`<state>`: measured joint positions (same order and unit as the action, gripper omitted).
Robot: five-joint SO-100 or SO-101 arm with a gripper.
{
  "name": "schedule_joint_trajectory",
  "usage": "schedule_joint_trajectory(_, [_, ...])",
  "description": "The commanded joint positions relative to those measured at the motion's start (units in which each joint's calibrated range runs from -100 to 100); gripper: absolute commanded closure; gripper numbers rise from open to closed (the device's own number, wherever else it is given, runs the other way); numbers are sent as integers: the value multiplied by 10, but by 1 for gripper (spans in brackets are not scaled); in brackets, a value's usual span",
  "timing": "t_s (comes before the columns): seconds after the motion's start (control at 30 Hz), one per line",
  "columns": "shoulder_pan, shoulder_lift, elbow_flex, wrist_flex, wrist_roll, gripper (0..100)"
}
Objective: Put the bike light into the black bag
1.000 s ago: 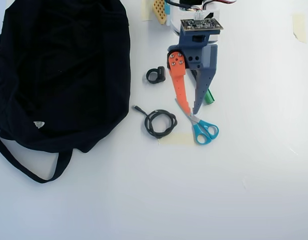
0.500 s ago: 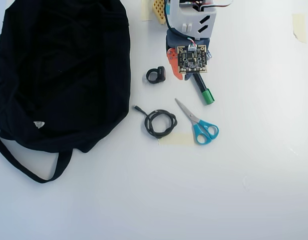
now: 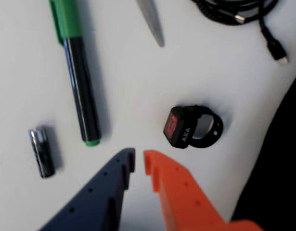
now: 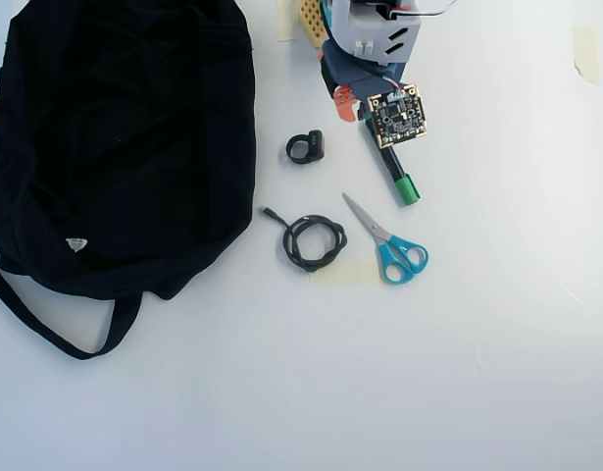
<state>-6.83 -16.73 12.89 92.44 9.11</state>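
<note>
The bike light point(image 3: 179, 127) is a small black block with a reddish face and a ring strap. It lies on the white table just ahead and to the right of my gripper point(image 3: 139, 161) in the wrist view. The dark blue and orange fingers stand almost together with a thin gap, nothing between them. In the overhead view the light point(image 4: 306, 148) lies between the gripper point(image 4: 342, 106) and the black bag point(image 4: 115, 137). The bag is large and soft and fills the upper left. Its edge shows at the right in the wrist view point(image 3: 282, 168).
A green-capped marker point(image 3: 80, 82) and a small black battery point(image 3: 42, 153) lie left of the gripper. A coiled black cable point(image 4: 314, 241) and blue-handled scissors point(image 4: 389, 240) lie below the light in the overhead view. The bag's strap point(image 4: 56, 329) loops at lower left.
</note>
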Motion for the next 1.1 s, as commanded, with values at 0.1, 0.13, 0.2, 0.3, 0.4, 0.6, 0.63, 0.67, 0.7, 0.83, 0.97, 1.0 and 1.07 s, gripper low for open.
schedule_joint_trajectory(0.1, [26, -20, -5, 22, 19, 98])
schedule_joint_trajectory(0.13, [29, -20, -5, 22, 20, 98])
schedule_joint_trajectory(0.2, [35, -24, -5, 22, 25, 98])
schedule_joint_trajectory(0.3, [45, -20, -5, 22, 54, 98])
schedule_joint_trajectory(0.4, [53, -15, -5, 22, 64, 98])
schedule_joint_trajectory(0.6, [68, -14, -4, 22, 63, 98])
schedule_joint_trajectory(0.63, [69, -14, -4, 22, 64, 98])
schedule_joint_trajectory(0.67, [71, -14, -4, 22, 64, 98])
schedule_joint_trajectory(0.7, [74, -14, -4, 22, 64, 98])
schedule_joint_trajectory(0.83, [80, -13, 5, 20, 64, 98])
schedule_joint_trajectory(0.97, [98, -13, 40, 12, 65, 98])
schedule_joint_trajectory(1.0, [102, -13, 46, 8, 65, 98])
schedule_joint_trajectory(1.07, [106, -13, 60, -7, 66, 98])
